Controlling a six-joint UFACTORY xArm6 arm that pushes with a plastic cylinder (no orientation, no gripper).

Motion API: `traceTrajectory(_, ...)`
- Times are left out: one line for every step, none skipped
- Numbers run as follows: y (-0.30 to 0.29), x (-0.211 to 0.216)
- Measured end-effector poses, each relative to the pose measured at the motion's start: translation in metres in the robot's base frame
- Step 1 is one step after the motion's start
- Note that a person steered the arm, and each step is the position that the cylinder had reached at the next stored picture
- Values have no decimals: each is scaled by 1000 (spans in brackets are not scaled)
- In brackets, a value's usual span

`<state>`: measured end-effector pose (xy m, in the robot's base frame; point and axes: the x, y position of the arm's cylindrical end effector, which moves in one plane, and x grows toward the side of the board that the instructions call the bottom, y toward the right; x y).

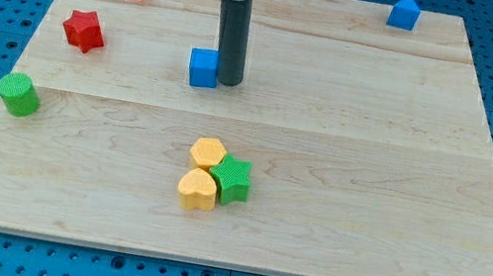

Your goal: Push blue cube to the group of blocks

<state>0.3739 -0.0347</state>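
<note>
Above the board's upper middle, the rod [234,41] stands upright, its mount cut off by the view's top; my tip [228,83] rests just at the right side of the blue cube [203,68], apparently touching it; no jaws exist, only the bare rod. Cube sits square, no long axis discernible, well apart from the group below: yellow block [208,154], yellow heart [196,191], green star [232,180]; wooden board [399,184] beneath.
</note>
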Motion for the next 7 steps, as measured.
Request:
traceTrajectory(10, -54)
traceTrajectory(-44, -53)
traceTrajectory(-56, -23)
traceTrajectory(-51, 7)
traceTrajectory(-41, 16)
traceTrajectory(-22, -7)
traceTrajectory(-11, -6)
